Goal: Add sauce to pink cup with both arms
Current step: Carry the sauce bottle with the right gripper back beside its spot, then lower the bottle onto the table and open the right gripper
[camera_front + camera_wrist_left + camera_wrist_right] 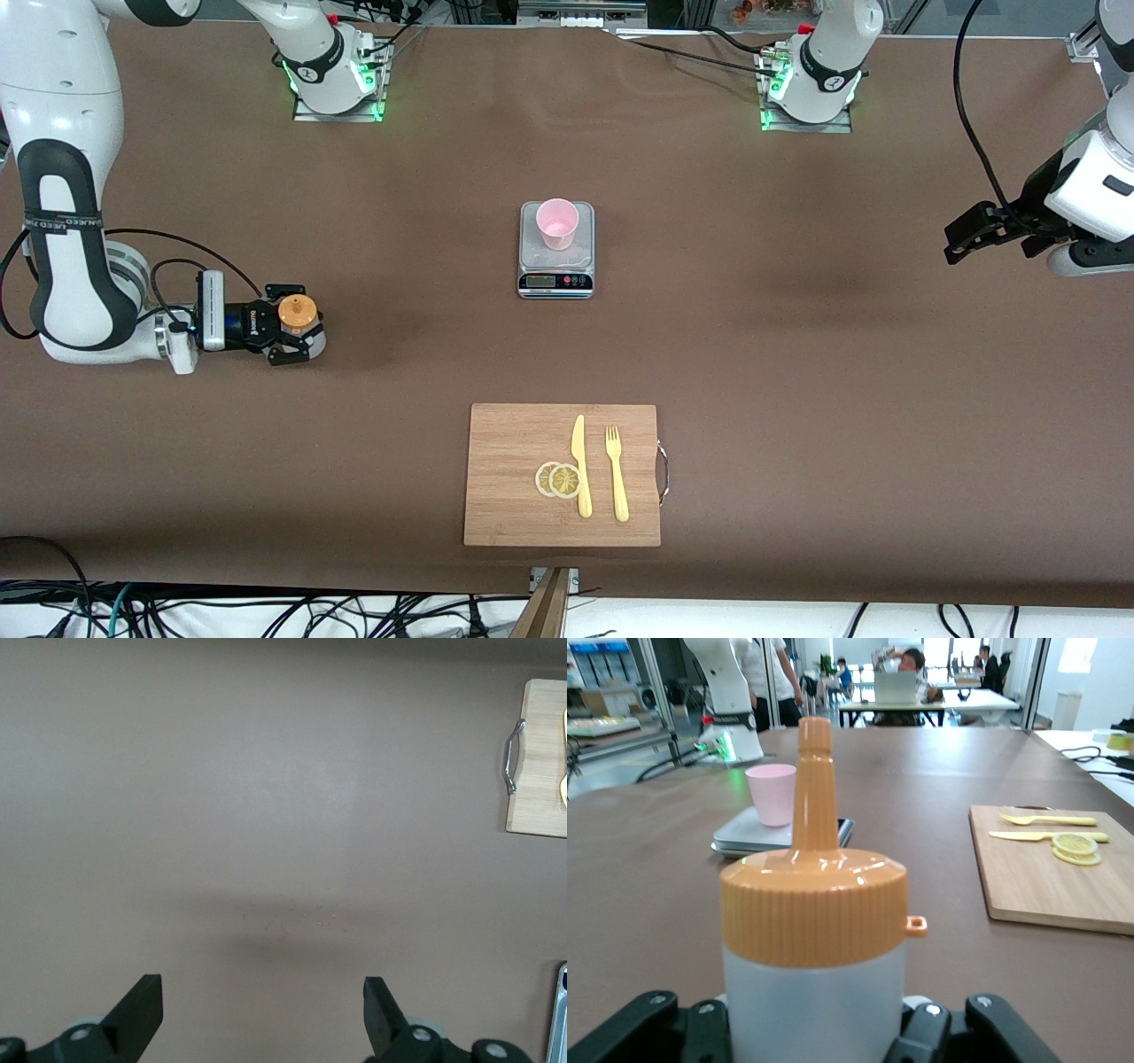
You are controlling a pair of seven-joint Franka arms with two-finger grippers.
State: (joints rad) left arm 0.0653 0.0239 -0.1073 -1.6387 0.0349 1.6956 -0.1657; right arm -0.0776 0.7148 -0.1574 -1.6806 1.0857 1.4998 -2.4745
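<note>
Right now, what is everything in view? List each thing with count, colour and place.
sauce bottle: one, whitish with orange cap, gripped upright in the right hand, toward the right arm's end
pink cup: one, pale pink, on the scale
scale: one, silver, mid-table
cutting board: one, wooden, nearer the front camera than the scale
knife: one, yellow, on the board
fork: one, yellow, beside the knife
lemon slices: two, yellow, touching the knife
right hand: shut on the bottle
left hand: open, waiting above bare table at the left arm's end
</note>
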